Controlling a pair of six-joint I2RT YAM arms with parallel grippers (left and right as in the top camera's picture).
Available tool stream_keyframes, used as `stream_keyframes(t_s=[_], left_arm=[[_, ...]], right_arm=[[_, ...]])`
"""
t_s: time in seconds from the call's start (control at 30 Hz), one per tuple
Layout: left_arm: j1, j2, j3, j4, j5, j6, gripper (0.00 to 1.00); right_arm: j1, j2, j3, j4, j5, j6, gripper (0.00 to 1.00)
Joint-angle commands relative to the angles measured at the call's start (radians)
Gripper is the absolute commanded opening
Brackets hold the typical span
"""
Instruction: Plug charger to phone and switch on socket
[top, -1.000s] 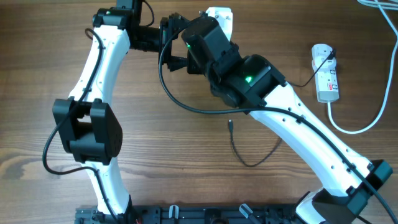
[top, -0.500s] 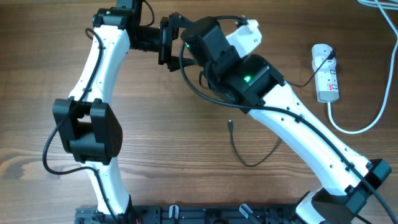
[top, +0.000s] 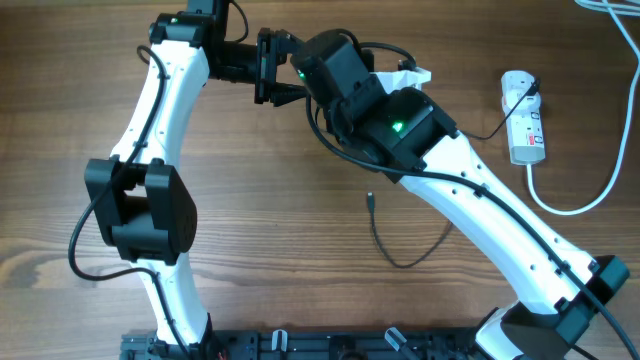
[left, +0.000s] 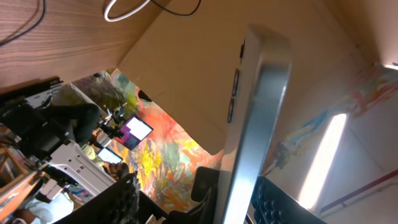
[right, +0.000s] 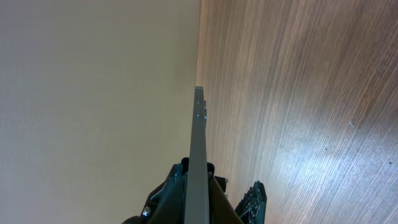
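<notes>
thin phone (right: 198, 163), edge-on, silvery rim

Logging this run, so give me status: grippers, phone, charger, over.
Right gripper shut on phone. Left gripper open, straddling phone. Charger loose on table, not plugged into phone. Socket apart, nothing in the way.
</notes>
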Motion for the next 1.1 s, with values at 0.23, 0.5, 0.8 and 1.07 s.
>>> stream_keyframes(t_s=[0.23, 0.5, 0.8, 1.07], left_arm=[[0.004, -0.034, 0.008, 0.0, 0.021, -0.029, 0.53], [-0.002, -0.034, 0.008, 0.001, 0.02, -0.027, 0.54], [-0.002, -0.034, 0.008, 0.03, 0.004, -0.028, 0.42], [-0.002, -0.034, 0.008, 0.03, -0.029, -0.043, 0.34]], right_arm=[[0.002, 0.023, 0.013, -0.026, 0.009, 0.047, 0.06], [0.002, 0.047, 0.013, -0.018, -0.002, 0.047, 0.05], [0.003, 0.046, 0.013, -0.003, -0.009, 0.045, 0.04], [0.003, 0.046, 0.013, -0.004, -0.01, 0.043, 0.05]])
